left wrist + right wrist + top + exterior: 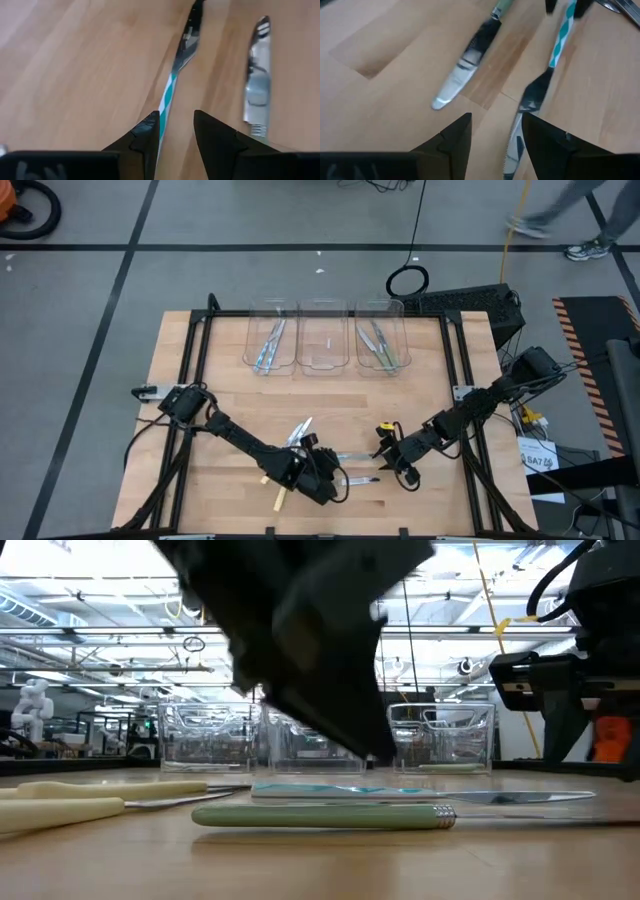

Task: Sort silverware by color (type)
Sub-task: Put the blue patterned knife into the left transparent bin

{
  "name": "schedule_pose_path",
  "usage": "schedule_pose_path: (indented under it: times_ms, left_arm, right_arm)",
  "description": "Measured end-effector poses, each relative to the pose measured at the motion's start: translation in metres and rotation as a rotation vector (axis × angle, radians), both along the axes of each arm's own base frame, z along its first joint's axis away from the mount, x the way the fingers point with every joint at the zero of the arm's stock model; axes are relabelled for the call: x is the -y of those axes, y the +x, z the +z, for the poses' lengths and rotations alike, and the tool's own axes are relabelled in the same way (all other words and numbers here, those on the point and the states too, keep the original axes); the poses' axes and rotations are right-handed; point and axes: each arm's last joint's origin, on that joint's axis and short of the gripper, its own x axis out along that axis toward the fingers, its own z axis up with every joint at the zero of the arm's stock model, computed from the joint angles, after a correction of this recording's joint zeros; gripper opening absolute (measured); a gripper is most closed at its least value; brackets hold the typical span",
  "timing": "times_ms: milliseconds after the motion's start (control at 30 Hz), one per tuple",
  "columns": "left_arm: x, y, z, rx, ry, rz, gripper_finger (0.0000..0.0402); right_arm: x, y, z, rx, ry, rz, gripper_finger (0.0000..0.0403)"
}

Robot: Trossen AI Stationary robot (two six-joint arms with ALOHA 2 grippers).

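Teal-striped handled knife (169,95), silvery serrated blade, lying flat

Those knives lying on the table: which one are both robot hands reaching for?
The blue-and-white striped knife. Its handle lies between the left hand's fingers and its blade between the right hand's. The green-handled knife lies beside it, outside both.

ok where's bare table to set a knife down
Free: the wood between the bins and the arms, and the left edge. The middle bin looks nearly empty. Crowded: front centre, where both grippers straddle the striped knife, with other utensils close by.
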Motion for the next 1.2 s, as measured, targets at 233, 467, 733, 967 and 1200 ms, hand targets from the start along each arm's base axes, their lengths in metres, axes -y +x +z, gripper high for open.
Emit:
schedule_pose_path:
  times_ms: [233,467,733,967,1200]
  left_arm:
    - [0.003,-0.001,0.019,-0.079,0.022,0.028,0.0129]
    - [-0.003,-0.010,0.007,-0.239,0.035,0.032,0.0129]
    - [-0.017,-0.003,0.007,-0.310,-0.020,-0.048,0.0129]
    - [-0.033,0.001,0.006,-0.349,-0.008,-0.040,0.0129]
    - [-0.031,0.004,-0.015,-0.426,-0.050,-0.078,0.0129]
  right_arm:
    - [0.004,-0.002,-0.003,-0.025,-0.059,-0.053,0.0139]
    - [0.004,-0.003,-0.004,-0.046,-0.041,-0.077,0.0122]
    - [0.005,-0.004,-0.006,-0.061,-0.048,-0.077,0.0121]
    - [0.005,-0.004,-0.006,-0.067,-0.052,-0.076,0.0121]
    - [0.005,-0.005,-0.006,-0.077,-0.045,-0.087,0.0121]
